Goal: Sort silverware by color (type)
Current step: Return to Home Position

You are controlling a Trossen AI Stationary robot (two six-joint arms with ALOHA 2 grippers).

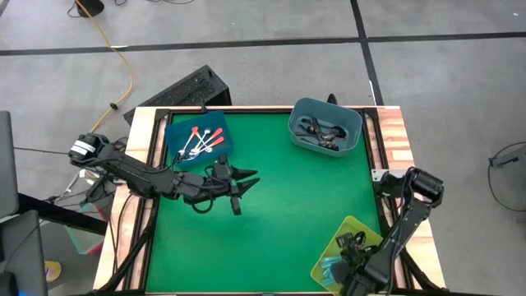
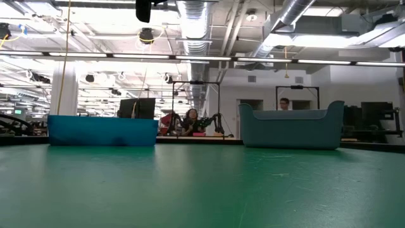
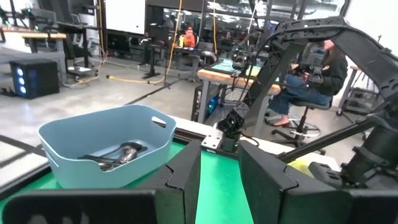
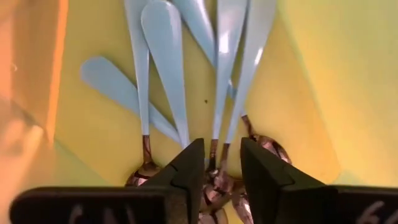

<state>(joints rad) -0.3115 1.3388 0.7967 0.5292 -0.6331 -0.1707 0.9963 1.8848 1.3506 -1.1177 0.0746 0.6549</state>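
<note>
High view: 3 bins filled by color, both arms empty-handed

On the green desk [image 1: 279,222] the silverware lies sorted in 3 bins. The orange-red spoons [image 1: 203,140] lie in the blue bin [image 1: 177,125] at the far left corner. The dark spoons [image 1: 319,131] are in the grey-blue bin [image 1: 329,104] at the far right. The light-blue spoons [image 4: 165,68] lie in the yellow bin [image 1: 366,228] at the near right corner, handles fanned out and metal bowls bunched together.

The left gripper [image 1: 246,193] hangs over the middle of the desk, just beside the blue bin, pointing toward the grey-blue one. Its fingers stand apart with bare green showing between them, and they hold nothing.

The right gripper [image 4: 222,158] points down into the yellow bin, right over the spoon bowls. Its fingers are parted by a narrow gap and seem to grip nothing, though the bowls crowd close beneath the tips
</note>
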